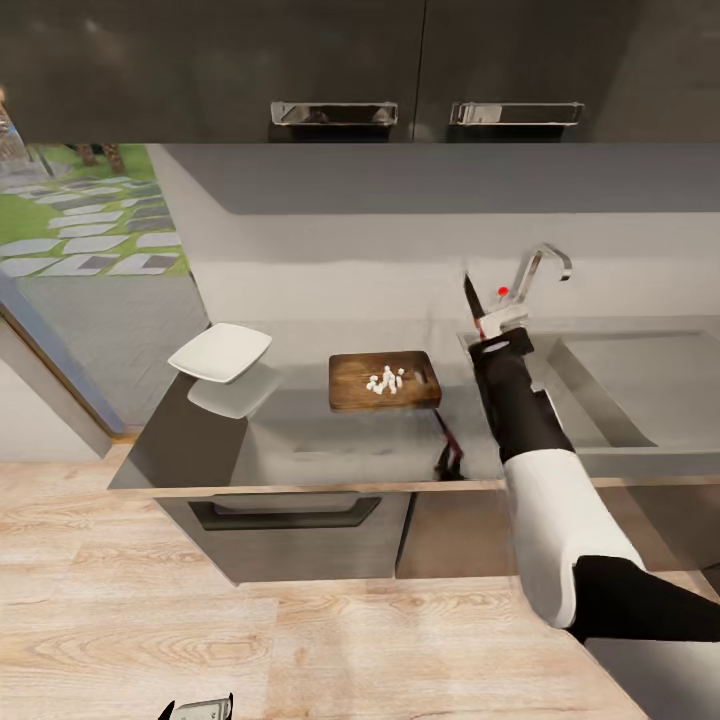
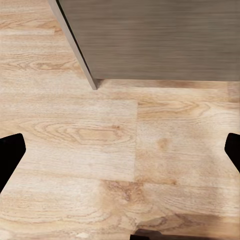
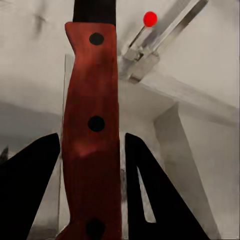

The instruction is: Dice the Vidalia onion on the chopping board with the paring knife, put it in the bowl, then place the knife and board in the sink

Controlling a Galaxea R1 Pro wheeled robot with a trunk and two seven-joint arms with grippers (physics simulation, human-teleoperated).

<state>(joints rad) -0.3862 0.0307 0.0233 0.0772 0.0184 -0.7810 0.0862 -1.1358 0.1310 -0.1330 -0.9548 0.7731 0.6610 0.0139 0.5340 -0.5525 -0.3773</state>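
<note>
Nearest, at the bottom edge of the head view, just the tips of the left gripper (image 1: 197, 709), low above the pale wood-plank floor (image 1: 130, 640); in the left wrist view, its two dark fingers (image 2: 10, 157) set wide apart at either edge with bare planks and a corner of the dark grey cabinet front (image 2: 155, 40) between them, nothing held

Farther in, the long glossy grey reflective countertop (image 1: 300, 450) over a grey drawer front with a dark handle (image 1: 285, 512). At the right, the black-and-white right arm (image 1: 545, 500) reaching up from the near right across the counter edge

On the countertop, centre, the small rectangular brown wooden chopping board (image 1: 385, 380) lying flat, a little heap of small white diced onion pieces (image 1: 386, 381) on top of it. To its left, well apart, at the counter's left end, the shallow white bowl with a rounded-square rim (image 1: 220, 352), nothing visible inside

Right of the board, the right gripper (image 1: 490, 338) closed on the red handle of the short paring knife (image 1: 471, 298), dark blade pointing up and away, lifted clear of the counter beside the sink's left edge. In the right wrist view, red riveted handle (image 3: 92, 135) clamped between the two dark fingers (image 3: 30, 190)

Far right, the rectangular grey steel sink (image 1: 640, 390), and behind the knife the curved chrome faucet (image 1: 540, 268) with its red knob (image 1: 503, 293)
</note>
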